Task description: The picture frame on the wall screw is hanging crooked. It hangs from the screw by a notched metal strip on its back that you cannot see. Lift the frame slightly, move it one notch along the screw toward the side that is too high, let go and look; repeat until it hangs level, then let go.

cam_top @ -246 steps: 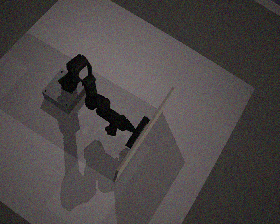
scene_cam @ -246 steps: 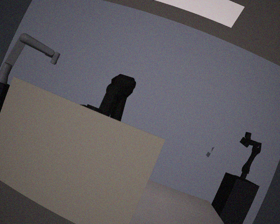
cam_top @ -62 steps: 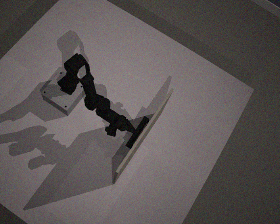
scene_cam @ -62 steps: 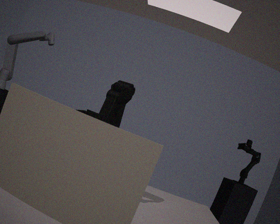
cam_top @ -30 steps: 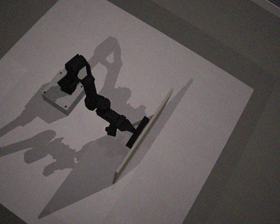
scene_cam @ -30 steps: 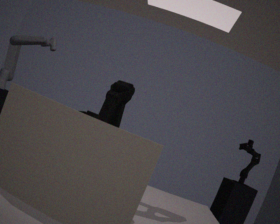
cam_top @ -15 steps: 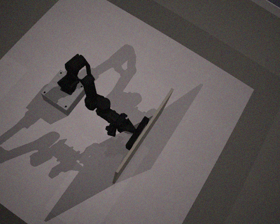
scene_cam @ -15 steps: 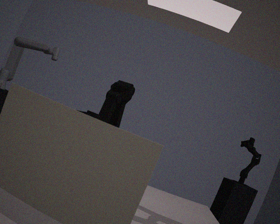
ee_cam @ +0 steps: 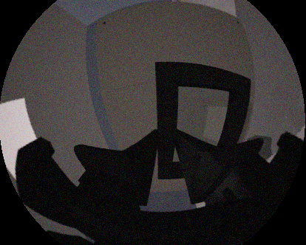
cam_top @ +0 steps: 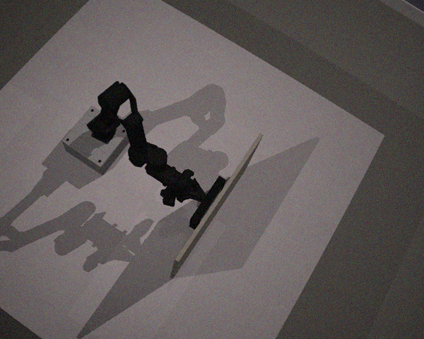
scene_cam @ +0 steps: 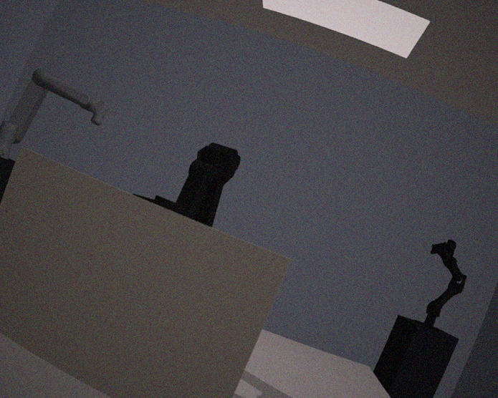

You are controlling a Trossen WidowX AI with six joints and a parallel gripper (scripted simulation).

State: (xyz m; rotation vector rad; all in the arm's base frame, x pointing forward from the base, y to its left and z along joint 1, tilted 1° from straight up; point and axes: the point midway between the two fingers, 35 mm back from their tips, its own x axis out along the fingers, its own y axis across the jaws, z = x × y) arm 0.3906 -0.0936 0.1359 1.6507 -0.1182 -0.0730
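Observation:
The black picture frame [cam_top: 215,189] [ee_cam: 203,77] is in front of the upright wall panel [cam_top: 183,254] [scene_cam: 131,300] [ee_cam: 126,55]. In the wrist view its upper bar slopes down to the right, and its left bar runs nearly straight up and down; the lens bends lines, so I cannot tell its exact tilt. My gripper [cam_top: 204,197] [ee_cam: 165,132] is shut on the frame's left bar, low down. The screw and the notched strip are hidden. In the exterior view the panel hides the frame's front. I cannot tell whether the frame rests on the screw.
The panel stands on the pale table [cam_top: 304,116] [scene_cam: 317,366]. My arm's base plate [cam_top: 75,136] is on the side facing the frame. Beyond the table stand a grey arm [scene_cam: 61,87] and a small black arm [scene_cam: 447,287] on dark pedestals. Shadows cross the table.

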